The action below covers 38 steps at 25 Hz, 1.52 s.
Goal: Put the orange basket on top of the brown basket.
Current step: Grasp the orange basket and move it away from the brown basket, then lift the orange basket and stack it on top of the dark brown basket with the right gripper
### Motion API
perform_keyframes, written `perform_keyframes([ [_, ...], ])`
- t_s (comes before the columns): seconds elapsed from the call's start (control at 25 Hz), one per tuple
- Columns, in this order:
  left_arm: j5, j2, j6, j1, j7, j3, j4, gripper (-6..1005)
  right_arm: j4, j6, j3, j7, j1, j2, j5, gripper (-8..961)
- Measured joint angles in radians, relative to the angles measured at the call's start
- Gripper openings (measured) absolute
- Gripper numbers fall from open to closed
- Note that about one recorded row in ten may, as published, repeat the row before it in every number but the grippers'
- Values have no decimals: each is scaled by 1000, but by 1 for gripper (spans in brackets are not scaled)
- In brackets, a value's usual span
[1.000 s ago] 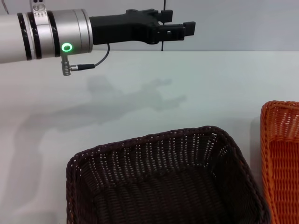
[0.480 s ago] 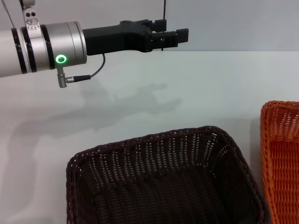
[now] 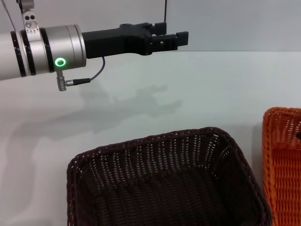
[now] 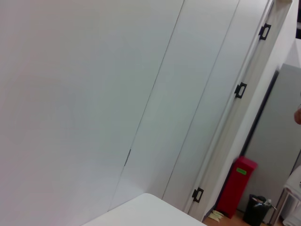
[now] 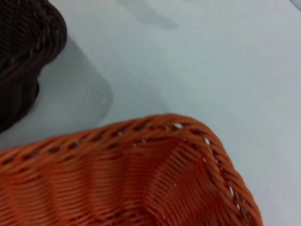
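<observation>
On the white table (image 3: 216,89), toward six o'clock in my head view, sat the dark chocolate-brown rectangular woven basket (image 3: 164,183) with its sloping open-weave sides and braided rim, upright and open to the top. Just beside it, toward four o'clock and cut off by the edge of the view, stood the bright orange rectangular woven basket (image 3: 282,160) of the same make, also upright on the table. The two were apart, with a narrow strip of bare table between them; the orange one was not on the brown one.

My left arm reached across from nine o'clock, held high above the far part of the table, its silver sleeve showing a green ring light (image 3: 60,62) and a short black cable (image 3: 91,77) hanging under it. My left pincer (image 3: 176,38) pointed toward three o'clock and held nothing; its black fingers lay close together, only a narrow gap showing between them. Its shadow fell on the table below. My left wrist view looked out at pale wall panels (image 4: 94,103), a red bin (image 4: 237,186) on the floor and a corner of the table.

My right wrist view looked down at close range on a braided corner of the orange basket's rim, with the brown basket's corner near it. My right pincer itself did not show, so I cannot tell how it stood.
</observation>
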Motion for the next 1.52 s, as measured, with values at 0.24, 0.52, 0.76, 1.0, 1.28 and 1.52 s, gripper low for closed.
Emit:
perform_keyframes([
  [0.24, 0, 2, -11, 11, 1, -2, 0, 862, -18, -100, 85, 2, -45, -55, -5, 352],
  [0.52, 0, 3, -16, 16, 5, -8, 0, 862, 19, -162, 314, -3, -98, -147, -74, 239],
  [0.76, 0, 2, -9, 20, 16, -8, 0, 863, 14, -154, 560, -3, -141, -186, -100, 205],
  [1.0, 0, 0, -6, 21, 28, -12, 0, 863, 23, -145, 758, 8, -182, -195, -10, 175],
  [1.28, -6, -1, -5, 18, 28, -12, 4, 863, 125, 9, 835, 68, -276, -184, 270, 145],
  [1.52, -13, -1, -3, 19, 29, -12, 4, 863, 188, 56, 844, 103, -311, -171, 444, 146],
])
